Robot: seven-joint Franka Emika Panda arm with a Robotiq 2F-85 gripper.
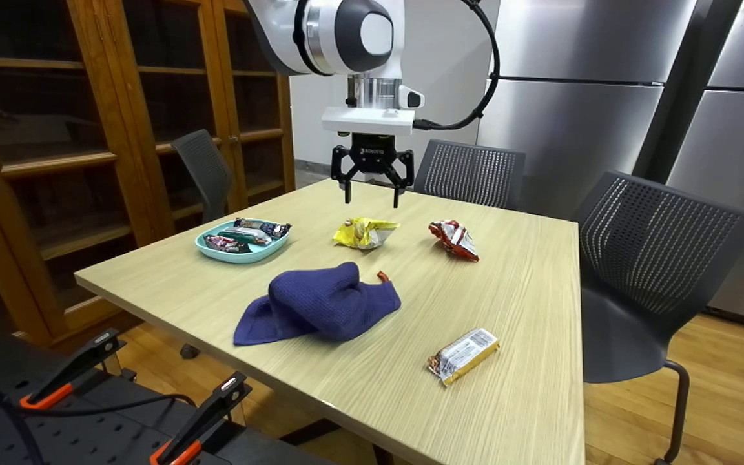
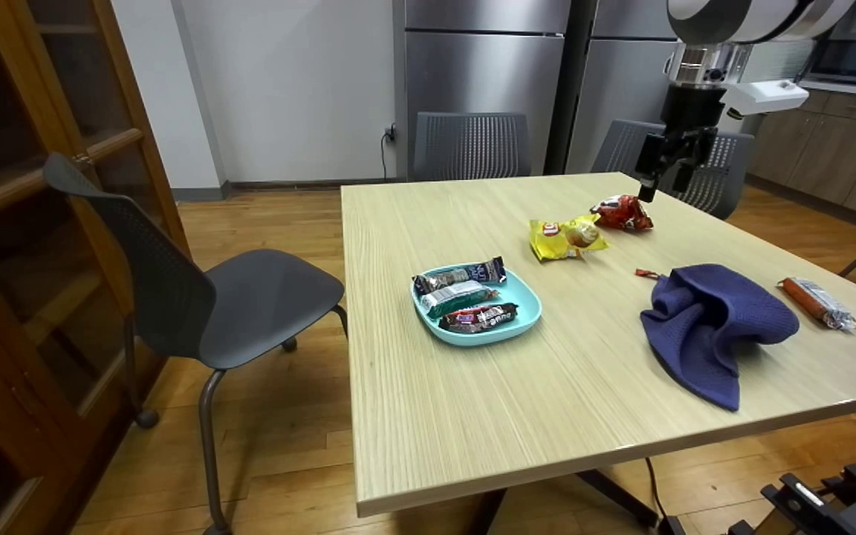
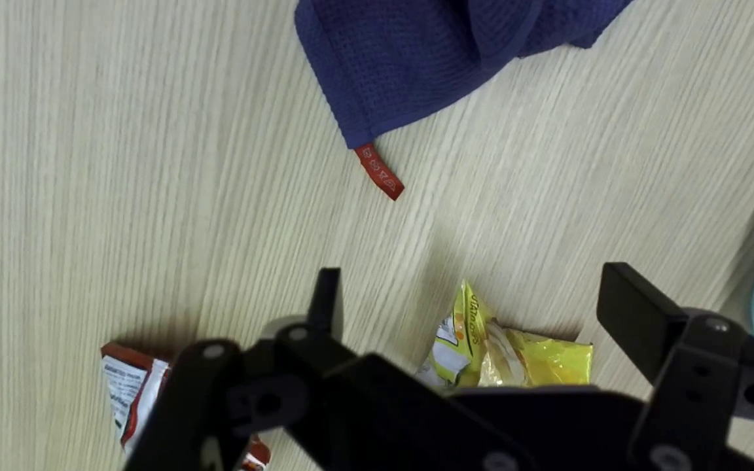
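Wooden cabinets (image 1: 113, 84) with dark panes and stainless-steel refrigerators (image 1: 566, 123) stand beyond the pale wood-grain worktop (image 1: 527, 303), and grey chairs (image 1: 469, 177) are placed around its edges.

The arm (image 1: 356, 45) suspends the claw (image 1: 372, 203) above the worktop, pointing downward. Claw condition: spread apart, with a wide gap between both fingers (image 3: 324, 301), which are held clear above the items.

A yellow packet (image 1: 362, 234) lies on the worktop near the area beneath the claw. In the wrist view, it appears between the two fingers and is partly hidden by the claw.

A red packet (image 1: 454, 240) lies outside one finger, near the yellow packet; the claw partly covers it in the wrist view. On the opposite side of the claw, a light-blue tray (image 1: 233, 257) carries three wrapped bars (image 2: 459, 299).

A blue towel (image 3: 416, 65) lies crumpled ahead of the fingers, with its red tag (image 3: 379, 171) extending toward the claw. A single wrapped bar (image 1: 465, 355) rests near the towel, well apart from the claw, and is visible in both exterior views.
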